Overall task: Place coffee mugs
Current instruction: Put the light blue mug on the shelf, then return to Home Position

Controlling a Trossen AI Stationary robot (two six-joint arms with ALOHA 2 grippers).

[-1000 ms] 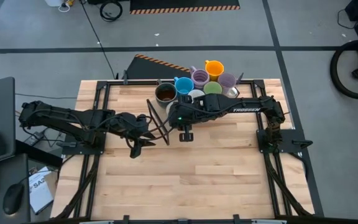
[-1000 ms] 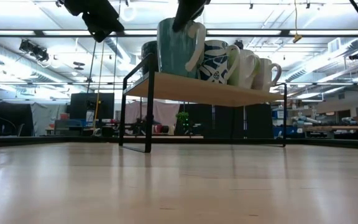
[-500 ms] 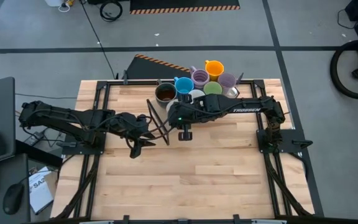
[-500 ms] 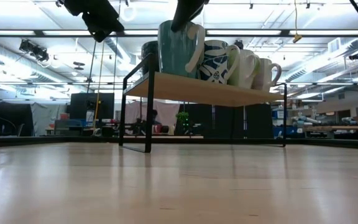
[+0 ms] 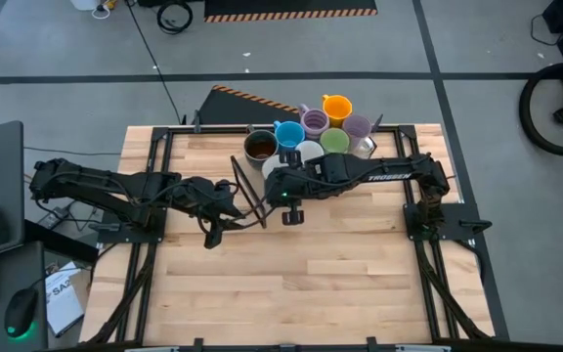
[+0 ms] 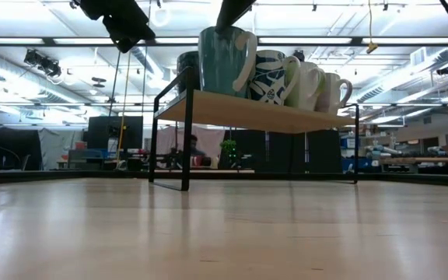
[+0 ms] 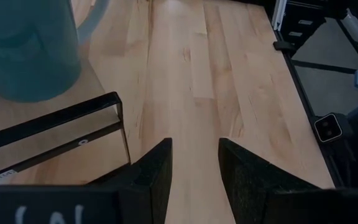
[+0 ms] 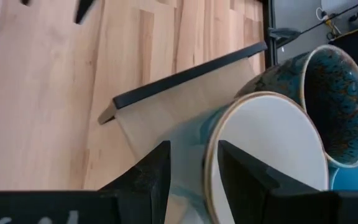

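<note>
The coffee mugs point(image 5: 311, 132) stand clustered on a raised shelf point(image 6: 255, 111) at the middle of the bench's point(image 5: 291, 284) far edge; the dark speckled mug point(image 8: 337, 106) is empty, and the contents of the others cannot be told. The right tool point(image 8: 191, 171) reaches over the shelf's near edge with its fingers narrowly parted astride the rim of a teal, white-lined mug point(image 8: 266, 155). The left tool point(image 7: 194, 165) hangs above the bench beside the shelf's left end, fingers slightly apart and empty.

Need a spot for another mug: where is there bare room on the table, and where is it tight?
Free: the wide near half of the table, in front of both grippers. Crowded: the small shelf at the far edge, packed with coffee mugs; the right gripper hangs at its front mug.
</note>
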